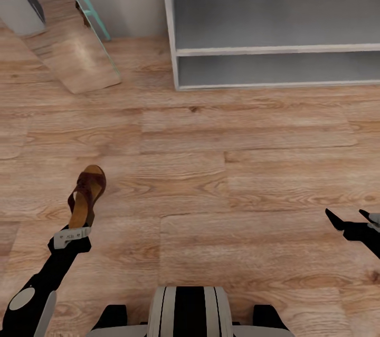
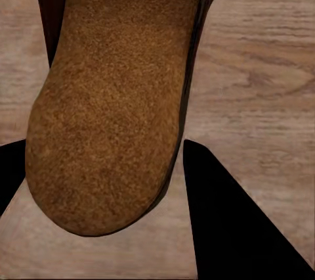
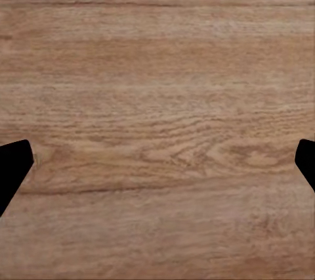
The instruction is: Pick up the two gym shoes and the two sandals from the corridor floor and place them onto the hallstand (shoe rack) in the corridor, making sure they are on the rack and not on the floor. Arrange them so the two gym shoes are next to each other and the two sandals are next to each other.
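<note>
— So, what is between the left gripper's (image 2: 105, 181) jaws?

— A sandal (image 1: 87, 195). In the left wrist view its tan, grainy, cork-like footbed sits between the two black fingers (image 2: 230, 227), rounded end toward the camera. The jaws pinch its heel end.

— Which way does it point?

— In the head view, lower left of the frame, its long axis runs up the picture, leaning slightly right. The dark brown strap end is farthest from the gripper, toward the rack (image 1: 274, 52).

— And the right gripper (image 1: 352, 222)?

— Lower right edge of the head view, two pointed black tips spread apart with bare floor (image 3: 157, 96) between them.

— The floor?

— Light brown planks with swirling wood grain.

— The rack?

— Upper right, boxy, grey-white, flat top, two open shelf levels. A leaning mirror (image 1: 74, 47) with a teal edge is at upper left.
</note>
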### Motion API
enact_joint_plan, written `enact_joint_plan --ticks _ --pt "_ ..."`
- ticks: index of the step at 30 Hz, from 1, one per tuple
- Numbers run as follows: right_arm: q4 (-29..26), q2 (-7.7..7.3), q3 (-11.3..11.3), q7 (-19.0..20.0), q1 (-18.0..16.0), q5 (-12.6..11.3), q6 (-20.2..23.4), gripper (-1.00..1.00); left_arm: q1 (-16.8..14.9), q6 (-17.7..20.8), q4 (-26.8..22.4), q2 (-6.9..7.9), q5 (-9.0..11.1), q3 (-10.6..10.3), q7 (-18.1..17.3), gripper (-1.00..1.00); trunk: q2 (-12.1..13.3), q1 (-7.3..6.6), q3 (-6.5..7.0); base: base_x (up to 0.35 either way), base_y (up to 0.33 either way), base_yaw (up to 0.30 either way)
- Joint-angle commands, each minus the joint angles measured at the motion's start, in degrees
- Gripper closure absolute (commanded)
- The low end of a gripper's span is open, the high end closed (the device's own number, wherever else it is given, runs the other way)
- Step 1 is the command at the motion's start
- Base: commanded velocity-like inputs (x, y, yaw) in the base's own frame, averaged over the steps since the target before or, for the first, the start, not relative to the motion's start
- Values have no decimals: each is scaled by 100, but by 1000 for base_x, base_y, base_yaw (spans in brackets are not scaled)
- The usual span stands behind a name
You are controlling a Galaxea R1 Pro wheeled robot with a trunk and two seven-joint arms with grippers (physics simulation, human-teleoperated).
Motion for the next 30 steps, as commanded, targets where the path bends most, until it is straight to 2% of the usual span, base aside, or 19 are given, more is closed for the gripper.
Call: enact_joint_plan --ticks 1,14,18,20,22,23,27,30 --pt "-1 2 6 1 1 -1 -5 -100 0 -6 2 -1 -17 3 -11 100 0 0 0 0 0 285" --pt "-3 3 74 18 8 14 -25 -100 0 -31 61 -2 -18 12 -12 100 0 0 0 0 0 285" --pt "1 5 249 137 11 46 -17 -100 0 -33 68 -2 -17 16 -10 100 0 0 0 0 0 285" --pt "3 5 453 210 13 81 -8 -100 0 -32 71 -2 -17 18 -9 100 0 0 0 0 0 285" --pt "3 4 555 238 13 154 -5 -100 0 -33 72 -2 -17 18 -8 100 0 0 0 0 0 285" --pt "3 7 621 259 13 266 -3 -100 0 -34 72 -2 -17 16 -8 100 0 0 0 0 0 285" --pt "4 15 706 283 14 477 -5 -100 0 -34 73 -4 -17 12 -5 100 0 0 0 0 0 285" --pt "4 20 727 289 14 530 -6 -100 0 -36 73 -6 -17 12 -4 100 0 0 0 0 0 285"
